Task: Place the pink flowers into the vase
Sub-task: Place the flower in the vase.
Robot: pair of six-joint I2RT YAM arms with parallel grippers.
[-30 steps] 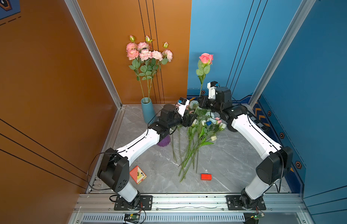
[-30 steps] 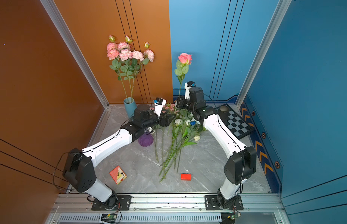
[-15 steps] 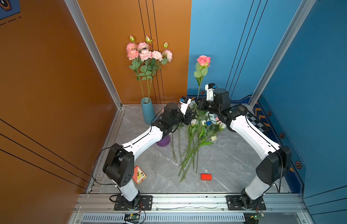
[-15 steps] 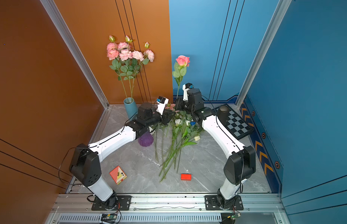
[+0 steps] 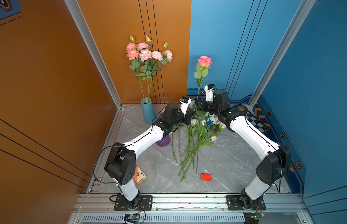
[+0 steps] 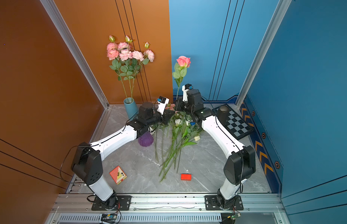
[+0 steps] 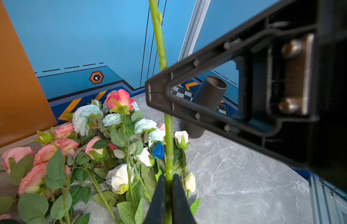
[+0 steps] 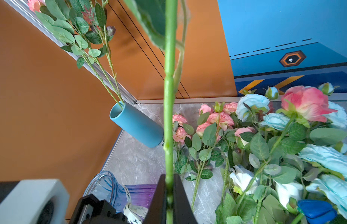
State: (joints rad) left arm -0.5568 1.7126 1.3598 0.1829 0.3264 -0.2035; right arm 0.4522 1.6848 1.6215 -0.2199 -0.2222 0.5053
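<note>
A single pink rose (image 5: 204, 61) stood upright on its long green stem (image 7: 168, 139) above the back of the bench (image 5: 223, 164), between the two arms, its head well above both of them. Both hands pinched that stem: the left hand (image 7: 169, 186) was closed on it, and the right hand (image 8: 169, 186) was closed on it too, the stem running straight between each pair of fingers. In the left wrist view the right hand's black frame crossed the stem higher up.

More pink flowers (image 5: 147, 51) already stood in the blue vase (image 5: 147, 112) at the back left corner, against the orange wall. Others, with pink ruffled heads (image 8: 217, 118), lay on the bench just beside the vase, mixed in a heap with pale blue flowers (image 8: 252, 101), white flowers (image 7: 120, 176) and a small blue tulip (image 7: 158, 150); their stems fanned toward the front.

A purple glass vase (image 6: 146, 139) sat under the left forearm. A black cylinder (image 6: 223, 114) stood beside a checkered board (image 6: 238, 126) at the right. Near the front lay a red block (image 5: 206, 176) and a card box (image 5: 139, 174).
</note>
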